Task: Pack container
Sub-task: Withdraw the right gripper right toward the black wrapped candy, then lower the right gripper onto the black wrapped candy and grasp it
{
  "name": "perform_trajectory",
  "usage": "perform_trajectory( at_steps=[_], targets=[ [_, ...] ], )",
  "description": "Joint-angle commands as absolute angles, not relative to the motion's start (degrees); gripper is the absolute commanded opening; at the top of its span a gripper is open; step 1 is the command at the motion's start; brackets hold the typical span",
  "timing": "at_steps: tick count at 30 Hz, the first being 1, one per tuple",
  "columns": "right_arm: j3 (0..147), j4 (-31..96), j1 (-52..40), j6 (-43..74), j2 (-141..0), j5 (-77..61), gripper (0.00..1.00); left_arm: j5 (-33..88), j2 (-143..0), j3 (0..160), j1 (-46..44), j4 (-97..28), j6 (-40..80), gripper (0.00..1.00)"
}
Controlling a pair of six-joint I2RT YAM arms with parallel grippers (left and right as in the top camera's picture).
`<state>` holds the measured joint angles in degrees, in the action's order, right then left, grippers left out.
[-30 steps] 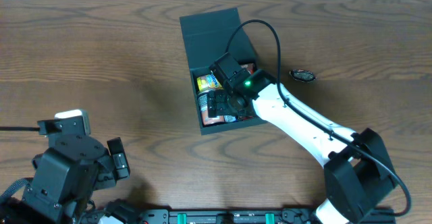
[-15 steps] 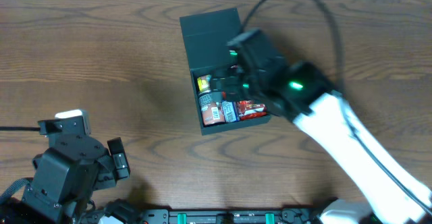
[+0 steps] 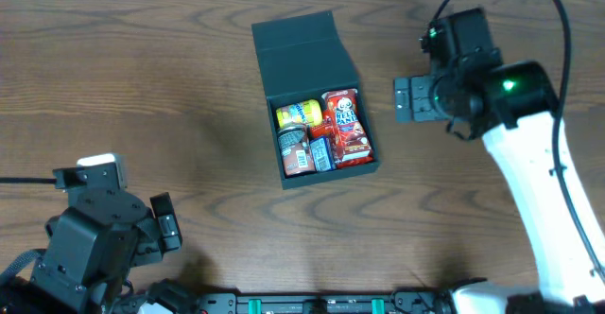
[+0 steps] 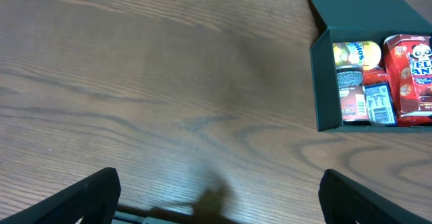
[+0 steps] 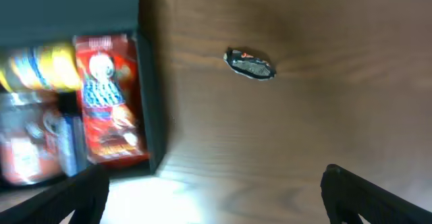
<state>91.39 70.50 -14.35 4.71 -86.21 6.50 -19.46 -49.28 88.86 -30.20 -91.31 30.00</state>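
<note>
The dark teal container (image 3: 301,38) stands open at the table's middle, lid laid back. Inside lie a red snack carton (image 3: 346,125), a yellow packet (image 3: 298,113) and small dark packs (image 3: 307,151). My right gripper (image 3: 409,99) is open and empty, hovering right of the container over bare wood. In the right wrist view its fingers (image 5: 216,204) are spread wide, the container wall (image 5: 154,96) is at left, and a small dark wrapped item (image 5: 250,65) lies on the table ahead. My left gripper (image 3: 165,221) is open and empty at the front left, far from the container (image 4: 324,82).
The wooden table top (image 3: 142,96) stretches left of the container. The small dark wrapped item is hidden under my right gripper in the overhead view. The table's far edge runs along the top. The left arm's base sits at the front left corner.
My right gripper has lifted out of the container and moved right and back. The red snack carton now lies in the container's right side. The left arm has not moved.
</note>
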Motion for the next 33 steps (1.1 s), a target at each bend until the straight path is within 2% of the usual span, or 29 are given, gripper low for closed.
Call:
perform_trajectory(
  at_steps=[1, 8, 18, 24, 33],
  targets=[
    [91.07, 70.24, -10.46, -15.84, -89.06, -1.76, 0.99, -19.44, -49.10, 89.62, -30.02, -91.50, 30.00, 0.95],
    [91.07, 67.48, -4.54, -20.82, -95.24, -0.45, 0.99, -19.46, -49.10, 89.62, -30.02, -91.46, 30.00, 0.95],
    [91.05, 65.82, -4.21, -23.97, -95.92, -0.91, 0.99, -19.46, -49.10, 89.62, -30.00, -91.53, 30.00, 0.95],
    [90.89, 65.63, -3.55, -40.64, -98.19, -5.63, 0.99, -19.53, -49.10, 89.62, -30.02, -91.50, 29.02, 0.95],
    [92.92, 63.72, -0.34, -48.58, -111.31, -6.70, 0.99, -19.88, -49.10, 89.62, -30.00, -91.20, 28.73, 0.95]
  ],
)
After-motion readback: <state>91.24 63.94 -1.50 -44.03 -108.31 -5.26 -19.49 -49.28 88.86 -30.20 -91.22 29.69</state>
